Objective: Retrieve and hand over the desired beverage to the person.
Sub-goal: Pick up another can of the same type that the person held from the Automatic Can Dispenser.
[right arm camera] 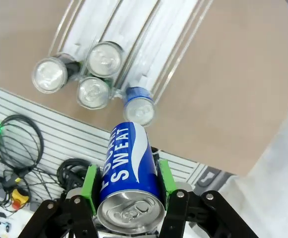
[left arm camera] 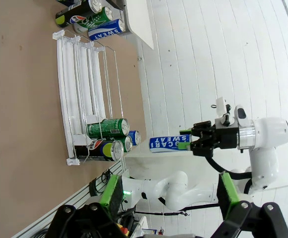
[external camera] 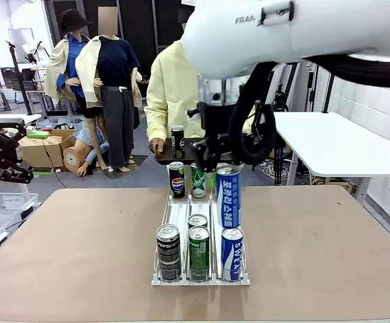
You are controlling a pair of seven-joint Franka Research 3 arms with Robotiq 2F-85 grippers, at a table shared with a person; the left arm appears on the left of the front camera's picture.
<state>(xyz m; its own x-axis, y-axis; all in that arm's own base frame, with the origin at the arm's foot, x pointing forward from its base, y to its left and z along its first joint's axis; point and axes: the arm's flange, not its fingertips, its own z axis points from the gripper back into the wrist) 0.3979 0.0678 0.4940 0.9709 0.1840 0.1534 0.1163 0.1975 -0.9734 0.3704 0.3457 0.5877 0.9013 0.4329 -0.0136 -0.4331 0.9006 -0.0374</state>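
Observation:
My right gripper (external camera: 226, 172) is shut on a tall blue Pocari Sweat can (external camera: 228, 198) and holds it upright above the right lane of the white rack (external camera: 179, 217). In the right wrist view the blue can (right arm camera: 128, 171) sits between the green pads (right arm camera: 91, 181), above the rack's front cans. The left wrist view has the same can (left arm camera: 170, 143) in the right gripper (left arm camera: 192, 142), far off. My left gripper (left arm camera: 169, 198) is open and holds nothing. The person (external camera: 171, 94), in pale yellow, stands at the far side with a hand (external camera: 157, 145) by a dark can (external camera: 177, 140).
The rack's front row holds a black Pepsi can (external camera: 169, 252), a green can (external camera: 199, 252) and a blue Sweat can (external camera: 231, 254). More cans stand at its far end (external camera: 176, 178). Bare brown table (external camera: 81, 242) lies on both sides. A white table (external camera: 336, 141) stands at the right.

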